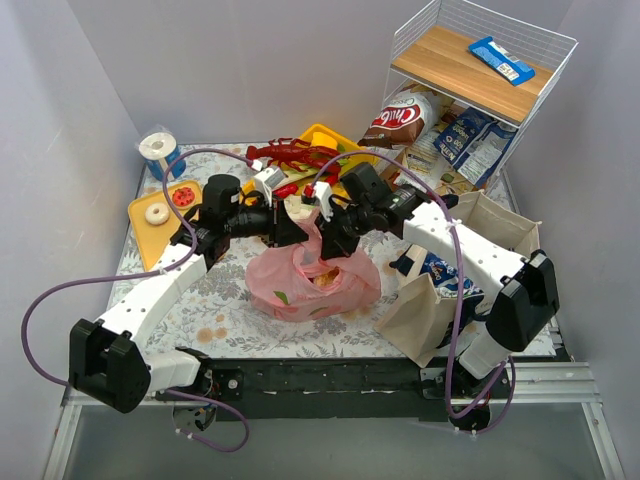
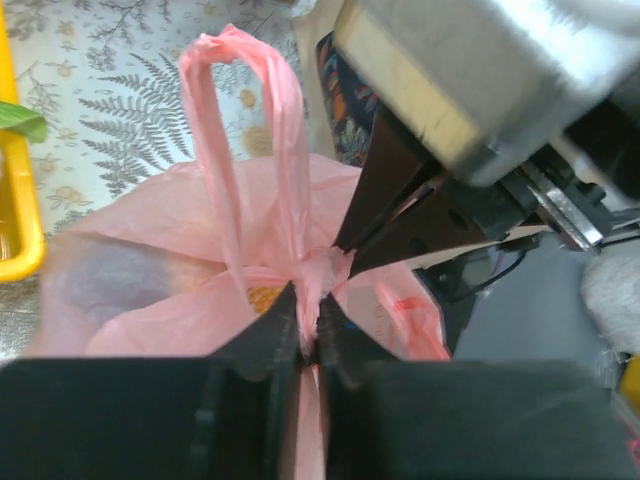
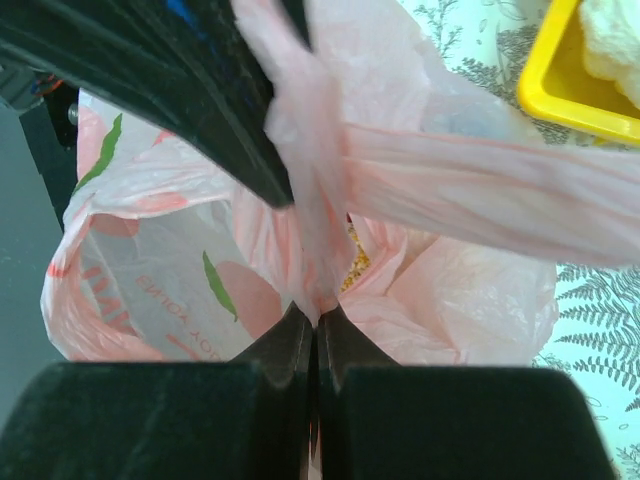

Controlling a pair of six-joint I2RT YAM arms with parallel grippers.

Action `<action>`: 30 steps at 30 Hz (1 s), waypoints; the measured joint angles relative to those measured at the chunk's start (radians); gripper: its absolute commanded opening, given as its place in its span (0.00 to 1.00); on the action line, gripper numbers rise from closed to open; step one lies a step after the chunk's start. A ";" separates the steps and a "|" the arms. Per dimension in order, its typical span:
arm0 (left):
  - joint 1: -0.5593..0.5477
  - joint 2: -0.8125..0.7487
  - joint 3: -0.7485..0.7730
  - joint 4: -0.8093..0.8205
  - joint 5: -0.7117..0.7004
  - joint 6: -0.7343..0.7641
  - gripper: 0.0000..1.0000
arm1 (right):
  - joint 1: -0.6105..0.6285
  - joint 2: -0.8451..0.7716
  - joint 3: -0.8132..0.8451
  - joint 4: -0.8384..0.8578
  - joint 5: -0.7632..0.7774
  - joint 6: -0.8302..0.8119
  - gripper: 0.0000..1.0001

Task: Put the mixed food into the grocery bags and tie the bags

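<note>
pink bag (image 1: 312,282): thin, soft, slippery film; take your hold on the twisted handles (image 2: 287,150).
left tool (image 2: 308,335): pinched on a handle.
right tool (image 3: 316,325): likewise.

Access above the pink bag (image 1: 312,285) is being blocked by the left gripper (image 2: 308,320) and right gripper (image 3: 315,322), while worktop (image 1: 215,300) at its near-left is being left open.

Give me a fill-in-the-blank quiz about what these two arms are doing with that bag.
1. The left claw and the right claw are both shut on the bag, whose colour is ____.
2. The beige tote stands beside the robot's ____ arm.
3. On the wooden shelf lies one ____ packet.
Missing words: pink; right; blue.
</note>
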State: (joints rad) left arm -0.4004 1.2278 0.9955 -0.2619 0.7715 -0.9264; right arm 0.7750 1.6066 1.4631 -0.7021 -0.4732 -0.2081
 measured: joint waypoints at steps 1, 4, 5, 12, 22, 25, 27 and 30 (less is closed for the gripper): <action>0.000 0.000 -0.006 0.010 0.005 -0.002 0.00 | -0.009 -0.004 -0.001 0.003 -0.001 0.005 0.14; 0.000 -0.010 -0.032 0.047 0.012 -0.026 0.00 | -0.048 -0.020 -0.001 0.020 -0.021 0.031 0.65; 0.000 -0.017 -0.045 0.059 0.013 -0.034 0.00 | -0.063 -0.026 -0.001 0.025 -0.031 0.043 0.92; 0.000 -0.072 -0.095 0.122 0.010 -0.083 0.00 | -0.190 -0.079 -0.005 0.117 -0.171 0.169 0.99; 0.000 -0.087 -0.099 0.155 0.003 -0.096 0.00 | -0.268 -0.106 -0.050 0.370 -0.270 0.465 0.98; 0.000 -0.089 -0.100 0.158 0.002 -0.099 0.00 | -0.264 -0.105 -0.071 0.447 -0.274 0.537 0.99; 0.000 -0.093 -0.102 0.159 0.002 -0.100 0.00 | -0.264 -0.096 -0.074 0.489 -0.274 0.575 0.98; 0.000 -0.099 -0.105 0.160 0.002 -0.102 0.00 | -0.264 -0.082 -0.079 0.535 -0.271 0.604 0.99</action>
State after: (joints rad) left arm -0.4004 1.1290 0.8909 -0.1020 0.7738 -1.0283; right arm 0.5106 1.5242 1.3842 -0.1673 -0.7444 0.3962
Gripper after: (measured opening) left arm 0.026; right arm 0.985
